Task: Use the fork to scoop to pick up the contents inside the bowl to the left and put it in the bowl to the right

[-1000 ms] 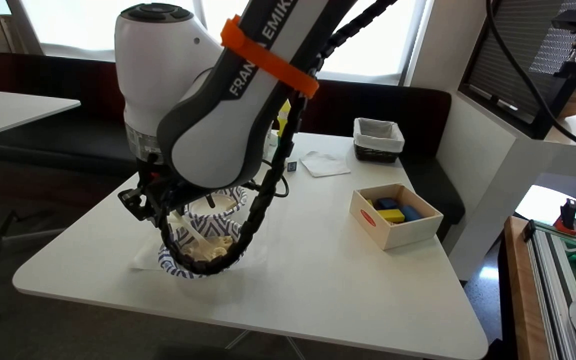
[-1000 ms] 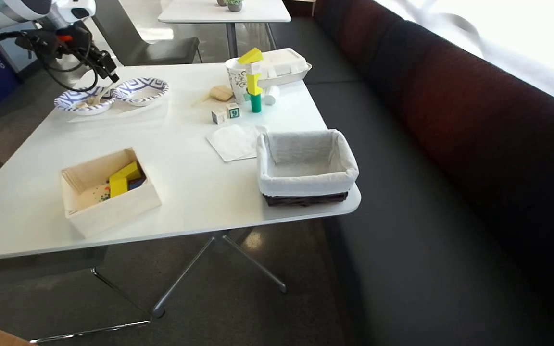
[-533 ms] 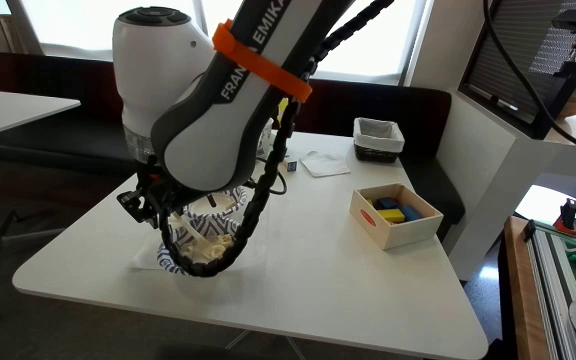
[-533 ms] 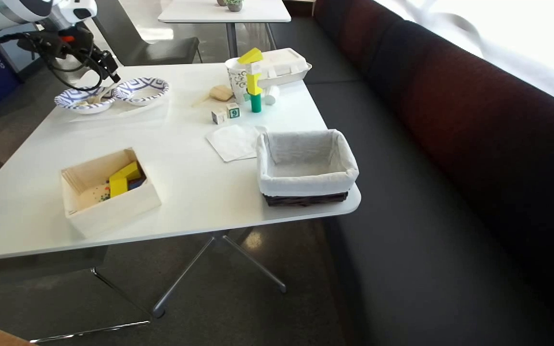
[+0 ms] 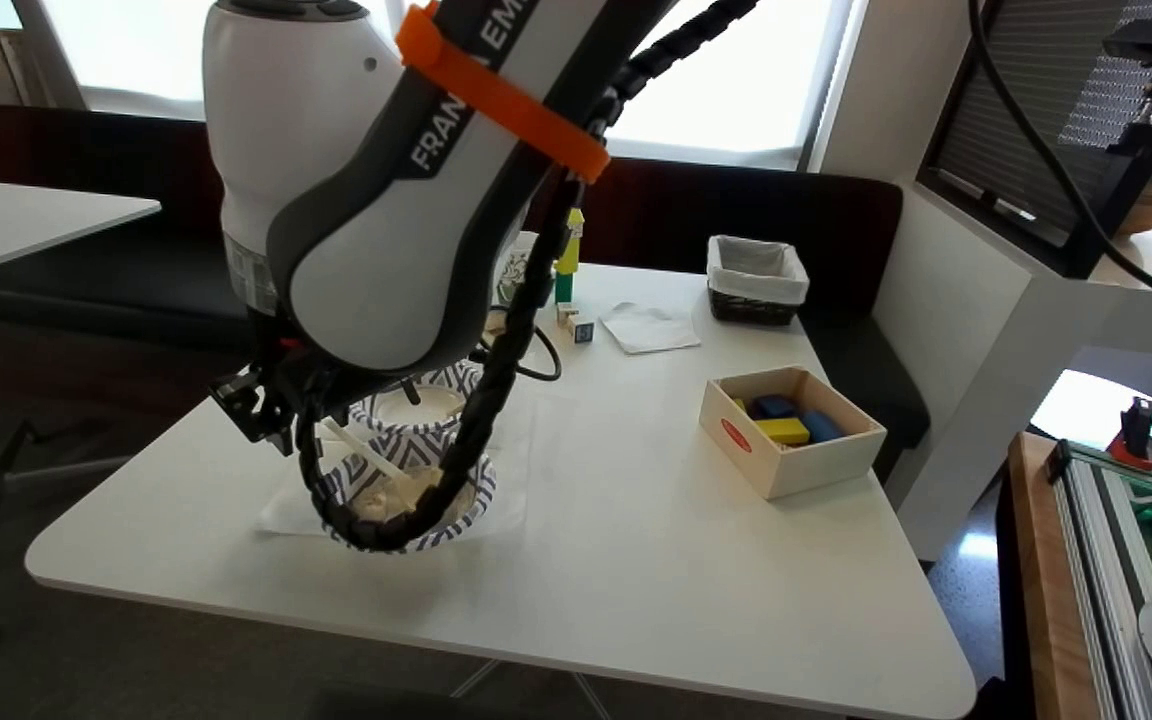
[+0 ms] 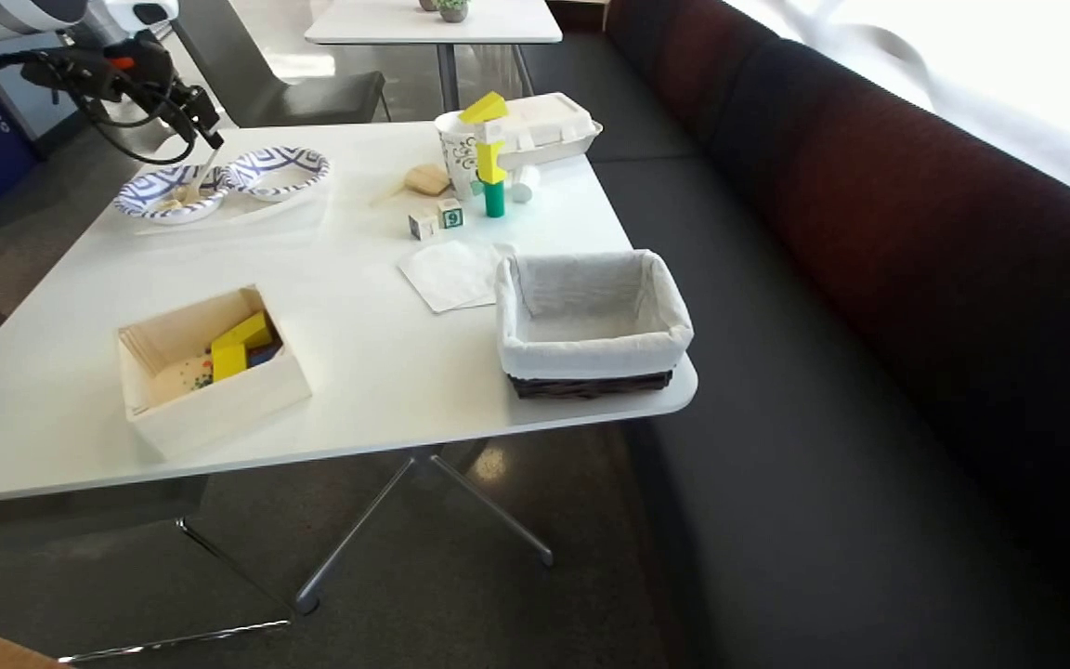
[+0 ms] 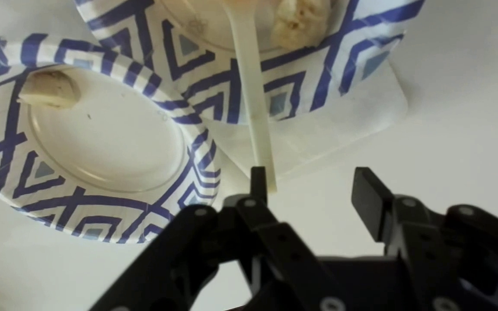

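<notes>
A blue-and-white patterned bowl (image 7: 214,93) holds several pale chunks (image 7: 303,23); it also shows in both exterior views (image 5: 484,495) (image 6: 173,216). A second such bowl (image 7: 97,226) beside it holds one pale piece (image 7: 50,88) in the wrist view. A pale fork or similar utensil (image 7: 253,86) leans over the fuller bowl's rim, handle outward; its head is cut off at the top of the wrist view. My gripper (image 7: 307,190) is open, its fingers apart. The handle's end shows just beside the left fingertip; I cannot tell whether they touch.
A white sheet (image 5: 286,512) lies under the bowls. A wooden box (image 5: 776,470) of blocks, a lined basket (image 6: 591,358) and a napkin (image 6: 451,276) share the table. A block tower (image 6: 491,167), a cup (image 6: 454,153) and a carton (image 6: 549,139) stand farther back.
My arm and gripper have moved a little left in one exterior view. The utensil's handle has shifted and stands steeper in an exterior view, and both bowls have shifted slightly.
</notes>
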`<state>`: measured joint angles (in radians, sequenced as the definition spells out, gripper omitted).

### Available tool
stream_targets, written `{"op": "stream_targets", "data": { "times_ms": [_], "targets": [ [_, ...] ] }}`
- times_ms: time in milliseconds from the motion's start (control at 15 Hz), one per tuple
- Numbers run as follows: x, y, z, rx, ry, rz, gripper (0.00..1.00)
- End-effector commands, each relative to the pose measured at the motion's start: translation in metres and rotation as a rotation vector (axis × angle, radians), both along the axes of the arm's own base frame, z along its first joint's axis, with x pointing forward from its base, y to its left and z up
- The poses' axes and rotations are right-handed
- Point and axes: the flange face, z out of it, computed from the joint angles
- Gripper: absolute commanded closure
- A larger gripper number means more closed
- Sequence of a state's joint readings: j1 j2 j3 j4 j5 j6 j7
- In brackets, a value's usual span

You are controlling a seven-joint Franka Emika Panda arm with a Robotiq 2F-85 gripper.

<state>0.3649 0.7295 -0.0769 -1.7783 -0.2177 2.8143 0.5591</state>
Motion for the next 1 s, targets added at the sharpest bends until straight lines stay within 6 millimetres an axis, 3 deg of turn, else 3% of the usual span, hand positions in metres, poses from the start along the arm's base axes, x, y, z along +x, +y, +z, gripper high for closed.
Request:
{"op": "stream_targets", "data": {
  "times_ms": [0, 200, 533, 667, 933],
  "targets": [
    [-0.003, -0.002, -0.001, -0.014, -0.003, 0.048, 0.46],
    [-0.005, -0.004, -0.005, -0.032, 0.014, 0.129, 0.46],
    [-0.004, -0.010, -0.011, -0.073, 0.015, 0.206, 0.54],
    [-0.004, -0.013, -0.012, -0.081, 0.016, 0.214, 0.48],
    [-0.003, -0.018, -0.018, -0.069, 0.020, 0.216, 0.49]
  ]
}}
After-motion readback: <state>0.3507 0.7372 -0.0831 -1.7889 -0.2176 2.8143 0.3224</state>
